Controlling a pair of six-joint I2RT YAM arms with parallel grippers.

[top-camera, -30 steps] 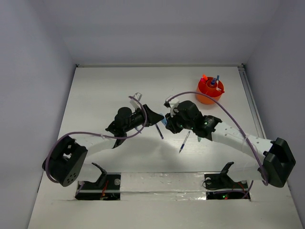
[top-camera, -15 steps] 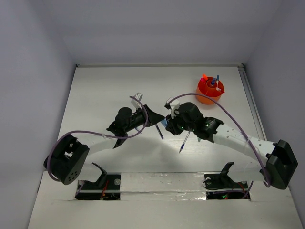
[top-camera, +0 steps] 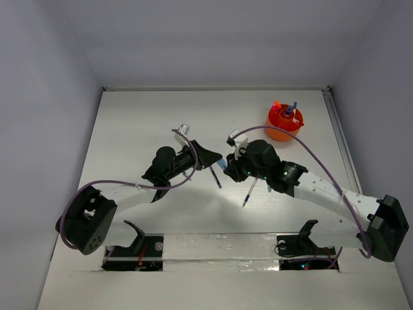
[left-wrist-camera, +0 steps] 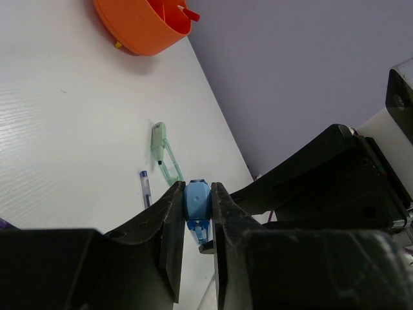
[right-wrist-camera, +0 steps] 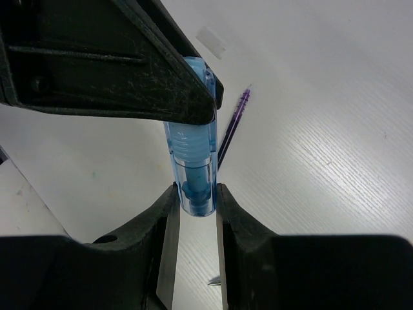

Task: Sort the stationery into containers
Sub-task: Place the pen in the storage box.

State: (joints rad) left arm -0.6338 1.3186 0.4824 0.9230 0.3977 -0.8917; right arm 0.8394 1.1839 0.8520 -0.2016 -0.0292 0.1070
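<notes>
Up front, got a blue pen (top-camera: pixel 250 191) and a purple pen (top-camera: pixel 215 177) loose on the table (top-camera: pixel 142 129). Just past those, seeing left gripper (left-wrist-camera: pixel 195 194) and right gripper (right-wrist-camera: pixel 193 200) both clamped on one light-blue piece (right-wrist-camera: pixel 192 155) mid-table. Far back right, got the orange cup (top-camera: pixel 284 126), pens (top-camera: pixel 293 107) poking out.

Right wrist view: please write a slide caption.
Right gripper and left gripper clamp one light-blue piece; purple pen on the table.

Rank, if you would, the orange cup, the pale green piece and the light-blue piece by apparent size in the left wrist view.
1. orange cup, largest even though cropped.
2. pale green piece and light-blue piece: about alike; the light-blue one sits nearest the lens, so I leave them unranked.
</notes>
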